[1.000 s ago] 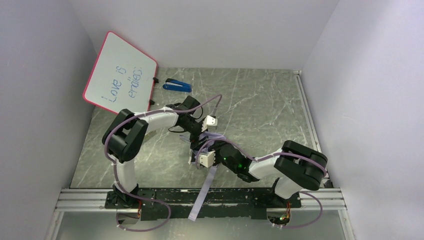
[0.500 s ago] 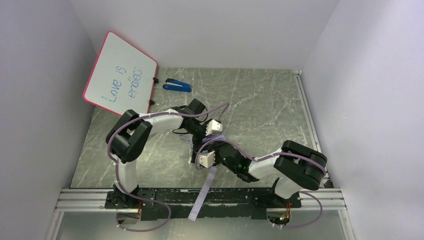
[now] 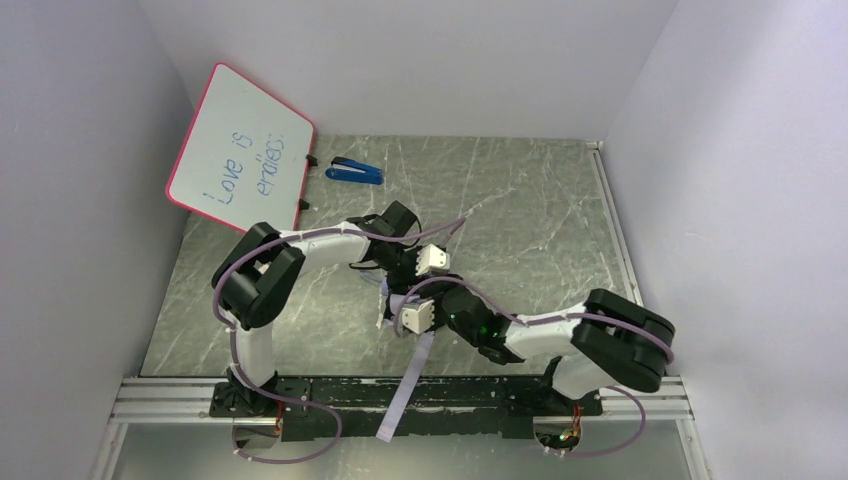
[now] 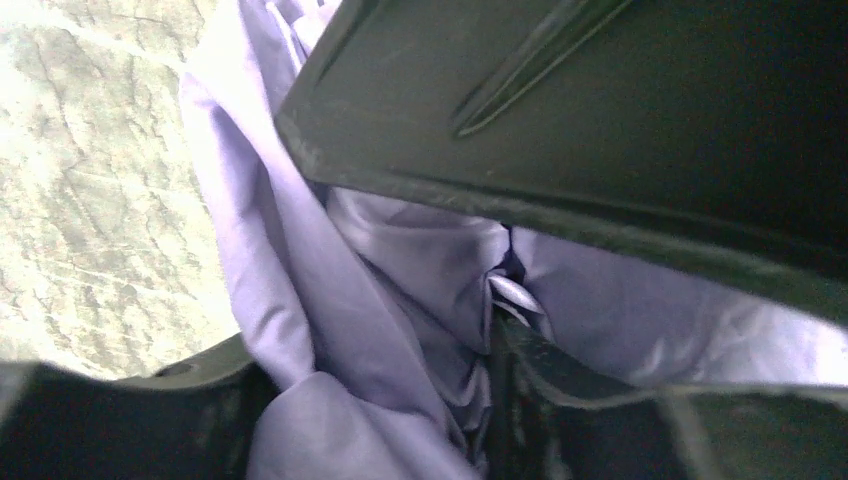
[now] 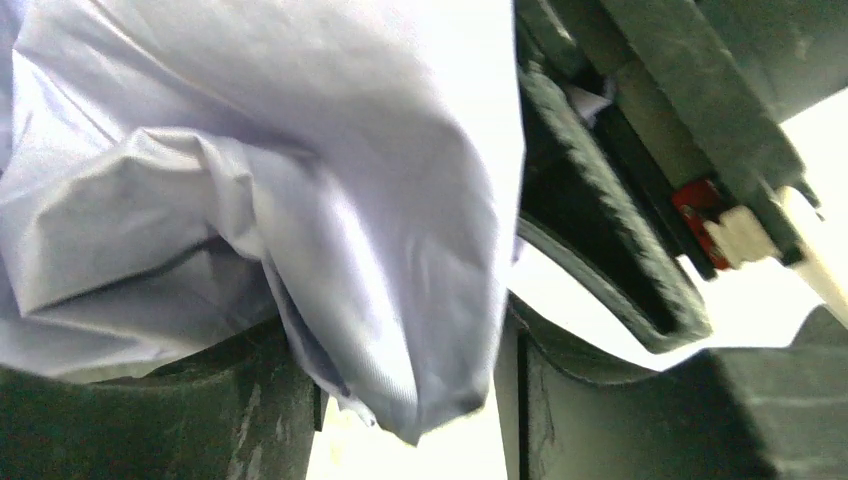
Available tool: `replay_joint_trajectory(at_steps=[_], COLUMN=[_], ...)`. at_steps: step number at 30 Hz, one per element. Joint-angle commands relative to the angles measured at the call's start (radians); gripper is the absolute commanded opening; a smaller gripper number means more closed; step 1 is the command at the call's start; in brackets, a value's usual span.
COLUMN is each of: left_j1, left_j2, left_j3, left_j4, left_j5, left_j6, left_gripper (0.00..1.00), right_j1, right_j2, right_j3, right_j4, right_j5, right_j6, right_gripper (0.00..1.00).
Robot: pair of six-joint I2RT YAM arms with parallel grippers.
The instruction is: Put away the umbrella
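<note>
- The left pincer (image 3: 432, 262) has dipped a little within the last second. It now sits at the right pincer's 1 o'clock, almost touching it.
- The umbrella (image 4: 300, 280) lies bunched beneath both, near the middle of the surface (image 3: 540, 220). A lilac strip (image 3: 410, 380) of it trails toward 6 o'clock.
- The left jaws, wide a second ago, have narrowed. Lilac fabric fills the gap between them, though I cannot tell whether they pinch it yet.
- The right jaws have eased wider. Fabric drapes over one finger, and I cannot tell whether it is held.
- To me this reads as the cloth passing from right to left while the canopy is gathered. The umbrella looks loose and crumpled, so putting it away seems far from finished.
</note>
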Motion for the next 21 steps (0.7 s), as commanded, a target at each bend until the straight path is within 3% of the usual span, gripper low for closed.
replay_joint_trajectory(at_steps=[1, 11, 21], left_j1=[-0.018, -0.017, -0.016], left_j2=[0.081, 0.066, 0.017], left_j3=[-0.063, -0.071, -0.103], left_j4=[-0.107, -0.054, 0.037], left_j5=[-0.163, -0.228, -0.27], left_j6=[0.04, 0.057, 0.047], left_gripper=[0.41, 0.22, 0.15], right_j1=[-0.005, -0.002, 0.0], right_j2=[-0.127, -0.487, -0.803], right_j3=[-0.005, 0.007, 0.021], right_j4=[-0.159, -0.529, -0.544], right_j5=[0.01, -0.069, -0.037], right_j6=[0.041, 0.224, 0.513], right_gripper=[0.59, 0.58, 0.57])
